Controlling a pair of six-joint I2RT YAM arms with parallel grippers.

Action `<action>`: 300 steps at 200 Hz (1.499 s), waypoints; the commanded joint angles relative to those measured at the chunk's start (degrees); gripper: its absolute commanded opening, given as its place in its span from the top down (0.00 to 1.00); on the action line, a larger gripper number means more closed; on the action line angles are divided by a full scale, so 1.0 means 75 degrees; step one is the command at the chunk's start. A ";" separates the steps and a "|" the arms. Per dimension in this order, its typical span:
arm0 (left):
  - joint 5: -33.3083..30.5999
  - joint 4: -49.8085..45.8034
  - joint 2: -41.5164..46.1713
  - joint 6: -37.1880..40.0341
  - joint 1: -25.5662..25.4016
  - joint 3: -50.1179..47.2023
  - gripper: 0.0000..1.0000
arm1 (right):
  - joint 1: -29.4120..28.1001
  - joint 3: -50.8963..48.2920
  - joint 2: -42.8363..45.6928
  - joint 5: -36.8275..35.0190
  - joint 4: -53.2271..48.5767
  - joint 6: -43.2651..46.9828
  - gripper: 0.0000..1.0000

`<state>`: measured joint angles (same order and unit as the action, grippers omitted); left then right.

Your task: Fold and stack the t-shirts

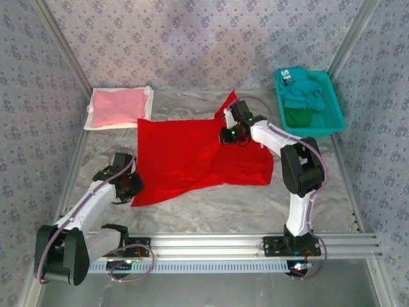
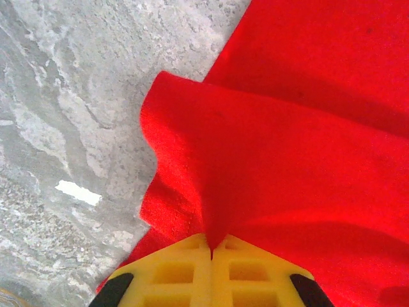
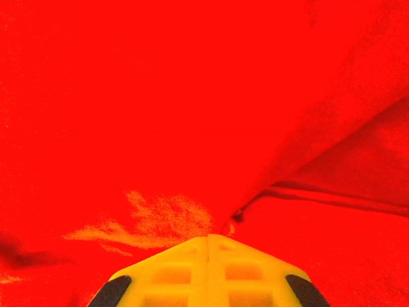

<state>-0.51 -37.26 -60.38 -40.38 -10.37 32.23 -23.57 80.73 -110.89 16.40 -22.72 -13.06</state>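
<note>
The bright red t-shirt (image 1: 192,153) lies spread and partly rumpled across the middle of the table. My left gripper (image 1: 131,185) sits at its near-left corner. In the left wrist view the yellow fingers (image 2: 172,272) are shut, with a pinched ridge of the red t-shirt (image 2: 268,147) running into the left gripper (image 2: 211,246). My right gripper (image 1: 229,135) is at the shirt's far-right part, where one flap stands up. The right gripper (image 3: 208,240) is shut, and a fold of the red t-shirt (image 3: 160,109) meets its tip. A folded pale pink t-shirt (image 1: 117,105) rests at the far left.
The pink shirt lies on a flat white sheet (image 1: 148,96). A teal mesh basket (image 1: 332,118) at the far right holds a teal t-shirt (image 1: 305,94) and a dark green t-shirt (image 1: 297,117). Patterned walls enclose the marbled grey table (image 1: 211,204).
</note>
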 commanded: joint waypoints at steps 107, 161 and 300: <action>0.0033 0.0123 0.0340 0.0130 0.0180 -0.0053 1.00 | 0.0975 0.0225 -0.0760 -0.2487 -0.0803 -0.0082 0.57; 0.0047 0.0183 0.0211 0.0158 0.0177 -0.0040 1.00 | 0.0971 0.0325 -0.1047 -0.2761 -0.0976 -0.0086 0.50; 0.0004 -0.0056 0.0377 0.0181 0.0193 0.0439 1.00 | 0.1235 -0.0595 0.1197 -0.2249 -0.0458 -0.0192 1.00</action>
<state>-0.49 -36.14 -58.94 -40.03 -9.37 32.77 -14.81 77.12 -107.70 -0.67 -26.30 -14.52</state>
